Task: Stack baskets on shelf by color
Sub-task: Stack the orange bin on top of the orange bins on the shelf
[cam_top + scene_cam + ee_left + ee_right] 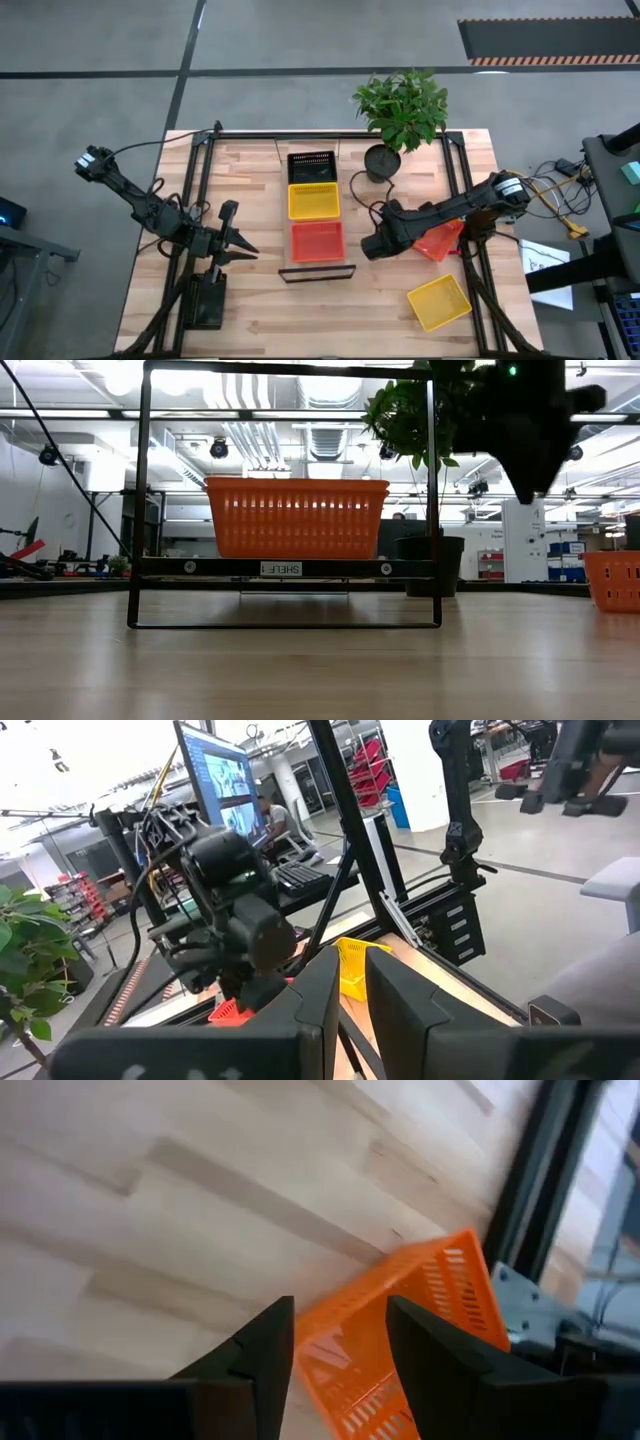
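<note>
The shelf (pixel 318 272) stands mid-table and carries a black basket (pixel 311 166) at its far end, a yellow basket (pixel 313 201) in the middle and a red basket (pixel 317 240) at its near end (pixel 297 517). A second red basket (pixel 442 240) lies askew on the table's right side and shows in the right wrist view (pixel 420 1300). A second yellow basket (pixel 438 302) lies near the right front corner. My right gripper (pixel 372 245) hangs low above the table, right of the shelf, with its fingers a little apart and empty (pixel 340 1350). My left gripper (pixel 245 247) waits left of the shelf, shut (pixel 350 1000).
A potted plant (pixel 382 160) stands at the far side, right of the shelf's far end. Black frame rails (pixel 470 180) run along the table's left, right and far edges. Bare tabletop (pixel 330 320) lies in front of the shelf.
</note>
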